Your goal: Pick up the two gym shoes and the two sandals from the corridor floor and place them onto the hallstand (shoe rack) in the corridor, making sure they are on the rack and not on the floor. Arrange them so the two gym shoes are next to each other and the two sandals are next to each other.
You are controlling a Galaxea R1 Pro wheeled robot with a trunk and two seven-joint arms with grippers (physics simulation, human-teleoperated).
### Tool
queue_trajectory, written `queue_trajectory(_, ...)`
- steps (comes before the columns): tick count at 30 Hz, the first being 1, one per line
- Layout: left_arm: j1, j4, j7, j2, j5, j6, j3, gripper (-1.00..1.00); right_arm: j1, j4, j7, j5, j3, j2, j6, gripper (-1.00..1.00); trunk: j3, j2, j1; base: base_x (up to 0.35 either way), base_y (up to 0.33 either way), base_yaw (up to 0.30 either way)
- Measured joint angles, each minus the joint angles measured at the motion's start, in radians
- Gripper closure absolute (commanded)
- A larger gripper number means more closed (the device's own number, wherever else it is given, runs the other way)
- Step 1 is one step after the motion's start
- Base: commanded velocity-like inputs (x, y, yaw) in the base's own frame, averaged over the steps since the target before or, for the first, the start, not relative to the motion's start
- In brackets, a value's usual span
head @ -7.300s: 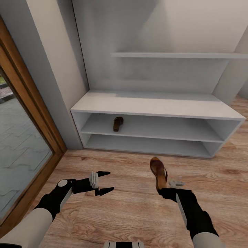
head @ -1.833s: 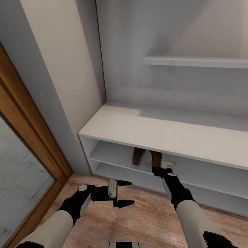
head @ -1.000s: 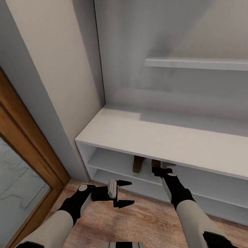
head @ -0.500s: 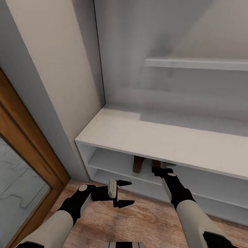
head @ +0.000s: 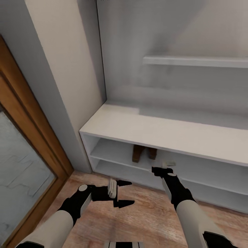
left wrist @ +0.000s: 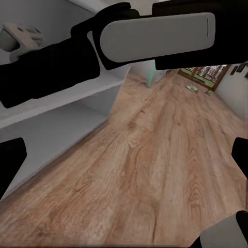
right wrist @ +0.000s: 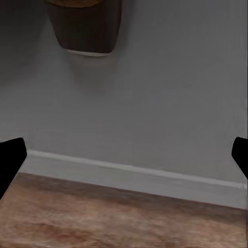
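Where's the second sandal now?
In the head view, both sandals stand side by side on the hallstand's upper open shelf, just beyond the right gripper.

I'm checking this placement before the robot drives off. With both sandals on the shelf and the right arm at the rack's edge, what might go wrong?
1. The two sandals sit near the shelf's front; the open right gripper may knock one off.
2. The left gripper hangs open close to the hallstand and may clip it on turning.

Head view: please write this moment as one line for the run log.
dark brown open-toe sandals: side by side on upper shelf level of pale grey-white hallstand | right pincer: open, empty, before shelf | left pincer: open, empty
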Motion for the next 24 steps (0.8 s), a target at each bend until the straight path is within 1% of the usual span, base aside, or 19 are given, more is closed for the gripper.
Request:
queue_trajectory(14, 0.0, 0.0, 0.0, 0.0, 0.0, 0.0, 0.0, -1.0, 0.0, -0.001, 0.002, -0.001, -0.001, -0.001, 0.0, -1.0, 0.0, 0.0, 0.0, -0.339, 0.0, 0.0)
queue_trajectory(24, 0.0, 0.0, 0.0, 0.001, 0.0, 0.0, 0.0, -1.0, 0.0, 0.0, 0.003, -0.001, -0.001, -0.002, 0.0, -1.0, 0.0, 0.0, 0.0, -0.293, 0.0, 0.0)
